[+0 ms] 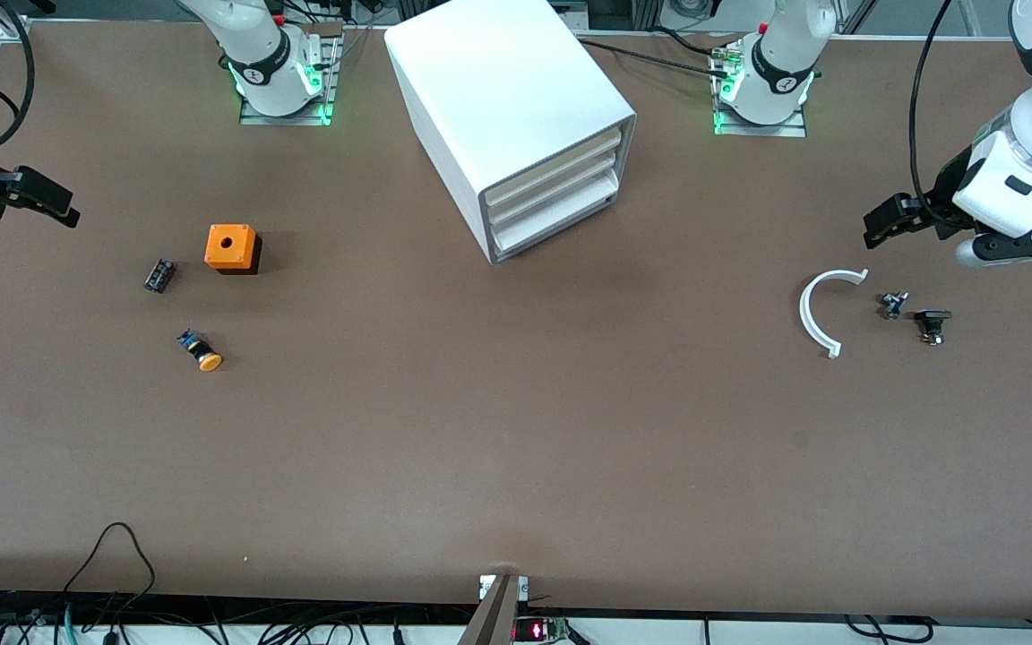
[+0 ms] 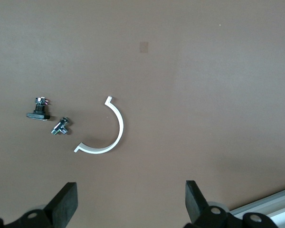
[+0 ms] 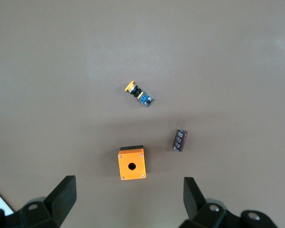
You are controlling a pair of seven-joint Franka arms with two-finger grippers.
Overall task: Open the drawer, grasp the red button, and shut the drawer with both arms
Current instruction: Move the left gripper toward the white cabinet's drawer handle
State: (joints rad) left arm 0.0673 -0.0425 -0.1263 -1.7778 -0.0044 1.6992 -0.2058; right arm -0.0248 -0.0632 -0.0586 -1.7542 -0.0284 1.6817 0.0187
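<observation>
**Drawers shut, both pincers wide open and empty**

You have a brown worktop [image 1: 516,430] with the white cabinet [image 1: 503,107] standing on it between the two arm bases. All three of its drawers sit pushed in, and the drawer [image 1: 556,222] you want is the lowest one, flush with the two above. You cannot see the red-capped button anywhere; the closed drawers hide their contents.

Your left pincer [image 2: 130,205] hangs over the left arm's end of the worktop, fingers spread wide, gripping nothing. Below it lie a white curved strip [image 1: 821,309], a small metal fitting [image 1: 893,304] and a black-based part [image 1: 932,323].

Your right pincer [image 3: 128,204] hangs over the right arm's end, likewise spread wide and empty. There you have an orange cube with a hole [image 1: 231,247], an orange-capped button [image 1: 199,349] lying on its side nearer the front camera, and a small dark component [image 1: 159,275] beside the cube.
</observation>
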